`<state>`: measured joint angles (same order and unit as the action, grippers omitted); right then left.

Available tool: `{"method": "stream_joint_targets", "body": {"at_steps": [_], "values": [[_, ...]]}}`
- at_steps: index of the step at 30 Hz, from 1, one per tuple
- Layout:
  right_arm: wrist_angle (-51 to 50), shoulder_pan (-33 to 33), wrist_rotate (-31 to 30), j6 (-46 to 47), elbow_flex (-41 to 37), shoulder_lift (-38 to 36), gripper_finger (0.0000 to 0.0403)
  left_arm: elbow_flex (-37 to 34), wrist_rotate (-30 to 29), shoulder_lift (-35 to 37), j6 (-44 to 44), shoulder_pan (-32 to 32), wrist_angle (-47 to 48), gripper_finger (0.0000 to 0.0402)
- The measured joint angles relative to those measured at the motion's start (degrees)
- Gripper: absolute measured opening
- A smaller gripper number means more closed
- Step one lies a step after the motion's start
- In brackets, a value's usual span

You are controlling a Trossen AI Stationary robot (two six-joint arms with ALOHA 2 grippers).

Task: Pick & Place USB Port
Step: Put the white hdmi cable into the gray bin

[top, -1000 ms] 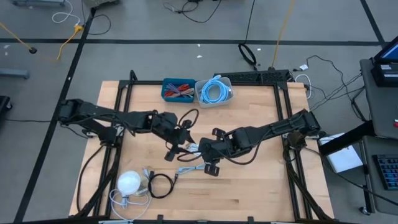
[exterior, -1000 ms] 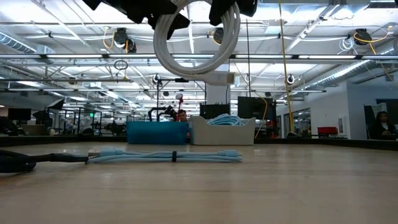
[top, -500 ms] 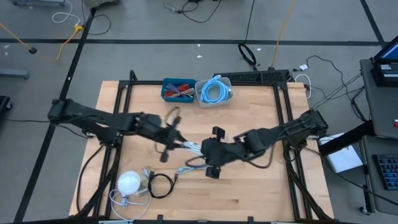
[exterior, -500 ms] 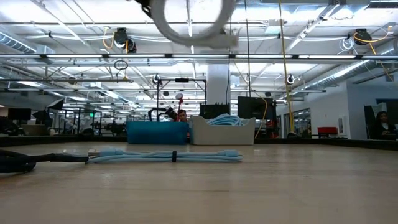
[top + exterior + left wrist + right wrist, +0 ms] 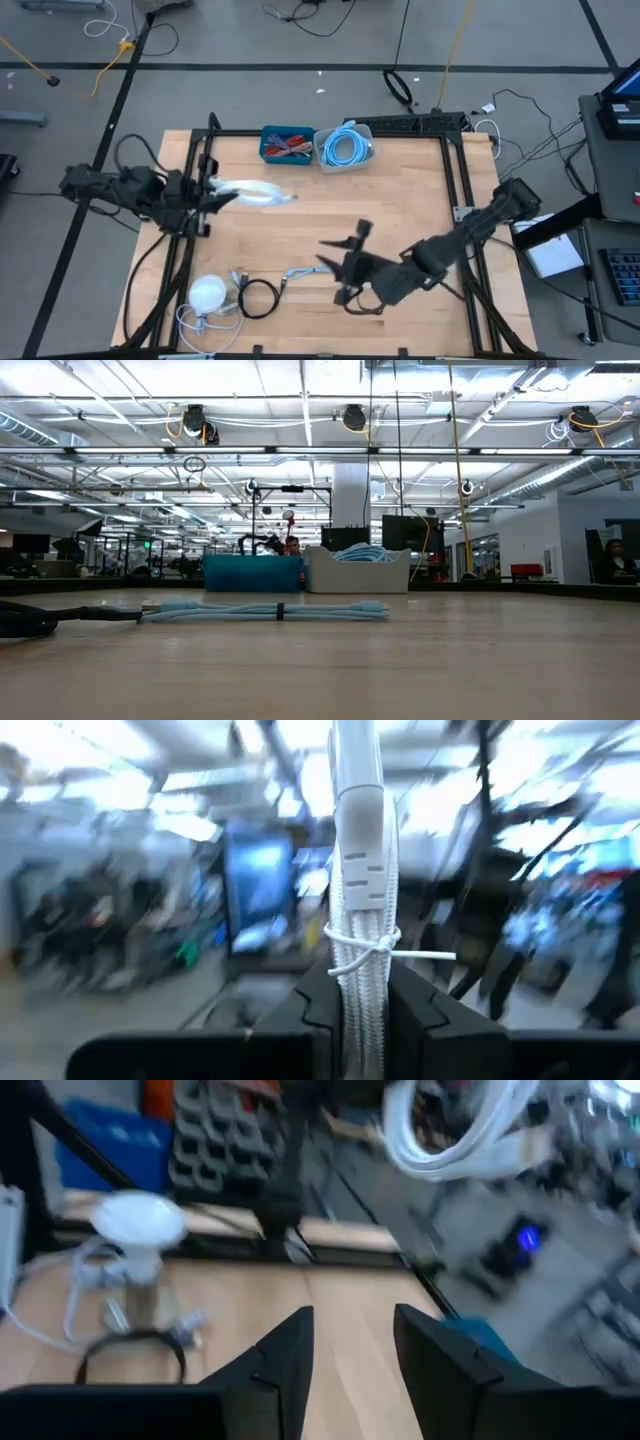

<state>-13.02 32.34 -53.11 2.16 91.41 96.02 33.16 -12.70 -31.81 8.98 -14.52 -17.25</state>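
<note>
A white USB cable bundle (image 5: 252, 193), bound with a thin tie, is in the air over the table's left part, with my left gripper (image 5: 213, 190) shut on it. In the left wrist view the bundle (image 5: 358, 900) stands out past the fingers, its plug (image 5: 358, 830) at the free end. My right gripper (image 5: 338, 268) is over the table's near middle, pointing toward the left edge. It is open with nothing between its fingers (image 5: 290, 1355). A light blue cable (image 5: 265, 610) lies flat on the table. Neither gripper shows in the low view. My left gripper pinches the white bundle between its two fingers, on the stretch just behind the tie (image 5: 358, 990). The fingers come level from the table's left side and lie along the bundle. The bundle sticks out toward the right, lifted clear of the table.
A blue bin (image 5: 287, 143) with bundled cables and a white bin (image 5: 345, 147) holding a blue coil stand at the far edge. A white round object (image 5: 208, 293) and a black cable loop (image 5: 258, 298) lie near the front left. The light blue cable (image 5: 300, 272) lies beside my right gripper.
Both grippers met at the white bundle over the table's middle. My left gripper has since pulled back toward the left edge and risen, carrying the bundle out of the low view. My right gripper, without the bundle, has risen and turned toward the left.
</note>
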Motion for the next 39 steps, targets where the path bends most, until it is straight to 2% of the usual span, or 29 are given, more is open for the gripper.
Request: {"method": "stream_joint_targets", "body": {"at_steps": [3, 6, 9, 12, 14, 15, 19, 23, 26, 32, 39], "values": [[27.88, -2.28, 6.31, -11.57, -10.44, 0.05, 0.0134, -7.52, 5.72, 1.98, -0.24, -0.12, -11.17, 0.0037], [54.79, -5.44, 11.31, -18.22, -21.09, 0.07, 0.0134, -13.85, 9.66, 1.31, -1.64, -0.07, -24.04, 0.0037], [74.68, -8.59, 16.47, -20.78, -30.8, 0.33, 0.0134, -17.58, 11.02, -0.1, -2.17, -0.09, -32.65, 0.0037], [87.99, -12.56, 27.69, -16.97, -36.95, 0.25, 0.0134, -18.24, 9.92, -2.03, -1.78, 0.54, -39.03, 0.0037], [90.91, -15.24, 33.39, -12.9, -37.93, 0.58, 0.0134, -17.94, 9.62, -4.34, -2.03, 1.63, -43.65, 0.0037], [91.11, -16.18, 34.12, -12.19, -37.86, 1.09, 0.0134, -17.73, 9.77, -5.96, -2.33, 2.24, -46.13, 0.0037], [90.43, -17.51, 34.4, -13.41, -35.61, 3.56, 0.0135, -15.79, 11.0, -14.13, -5.0, 4.98, -51.88, 0.0036], [89.92, -17.69, 35.31, -15.12, -32.77, 5.24, 0.0135, -12.83, 15.47, -24.55, -8.84, 7.22, -55.86, 0.0036], [88.48, -17.77, 35.27, -15.27, -31.82, 5.84, 0.0135, -10.44, 17.68, -29.49, -10.25, 7.92, -60.5, 0.0036], [88.22, -17.08, 35.38, -15.92, -31.83, 5.86, 0.0135, -8.19, 18.31, -34.64, -11.24, 8.31, -60.9, 0.0036], [88.51, -16.81, 35.2, -16.75, -31.83, 5.86, 0.0135, -8.19, 18.35, -35.29, -11.66, 8.46, -60.61, 0.0036]]}}
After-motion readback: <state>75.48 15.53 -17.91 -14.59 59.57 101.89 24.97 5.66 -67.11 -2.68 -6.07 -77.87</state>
